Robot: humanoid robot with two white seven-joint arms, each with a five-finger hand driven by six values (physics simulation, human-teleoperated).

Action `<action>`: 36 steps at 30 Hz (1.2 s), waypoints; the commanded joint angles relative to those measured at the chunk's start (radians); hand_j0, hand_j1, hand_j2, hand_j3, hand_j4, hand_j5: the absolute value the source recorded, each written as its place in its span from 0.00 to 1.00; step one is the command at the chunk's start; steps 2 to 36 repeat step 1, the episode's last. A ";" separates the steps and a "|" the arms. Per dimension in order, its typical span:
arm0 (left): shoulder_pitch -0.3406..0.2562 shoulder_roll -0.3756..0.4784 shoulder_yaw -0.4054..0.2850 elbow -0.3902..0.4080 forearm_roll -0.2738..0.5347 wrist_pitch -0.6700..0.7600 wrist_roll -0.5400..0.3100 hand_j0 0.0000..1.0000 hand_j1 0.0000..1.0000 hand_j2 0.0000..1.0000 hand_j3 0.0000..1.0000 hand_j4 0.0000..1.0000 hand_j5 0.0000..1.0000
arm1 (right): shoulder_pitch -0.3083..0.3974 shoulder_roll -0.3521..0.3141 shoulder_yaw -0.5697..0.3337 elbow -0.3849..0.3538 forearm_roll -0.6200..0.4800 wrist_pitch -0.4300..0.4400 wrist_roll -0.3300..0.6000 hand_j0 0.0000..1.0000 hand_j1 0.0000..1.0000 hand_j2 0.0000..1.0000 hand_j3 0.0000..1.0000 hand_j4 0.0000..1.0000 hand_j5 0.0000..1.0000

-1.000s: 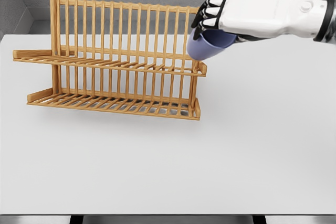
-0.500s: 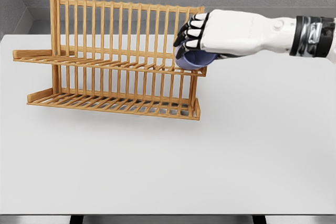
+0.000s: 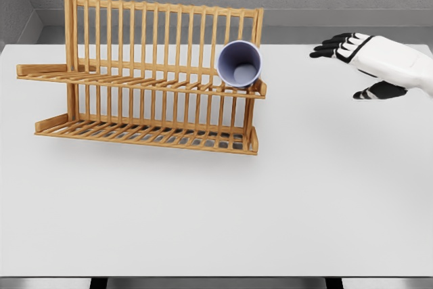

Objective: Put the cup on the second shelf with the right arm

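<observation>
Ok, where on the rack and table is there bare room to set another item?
The wooden two-tier dish rack has its lower shelf and the upper shelf left of the purple cup bare. The white table in front is bare. The right hand hovers open.

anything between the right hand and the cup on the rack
No. In the head view, only bare white table and the grey back wall show between the open right hand and the purple cup standing upright on the rack's upper shelf.
</observation>
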 commanded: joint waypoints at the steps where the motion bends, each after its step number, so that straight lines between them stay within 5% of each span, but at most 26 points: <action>1: 0.000 0.000 0.000 0.000 0.001 0.000 0.000 1.00 1.00 1.00 1.00 1.00 1.00 | 0.002 0.074 -0.141 0.023 -0.008 0.004 -0.001 1.00 1.00 1.00 1.00 1.00 1.00; 36: 0.000 0.000 0.000 0.000 0.001 0.000 0.000 1.00 1.00 1.00 1.00 1.00 1.00 | 0.002 0.074 -0.141 0.023 -0.008 0.004 -0.001 1.00 1.00 1.00 1.00 1.00 1.00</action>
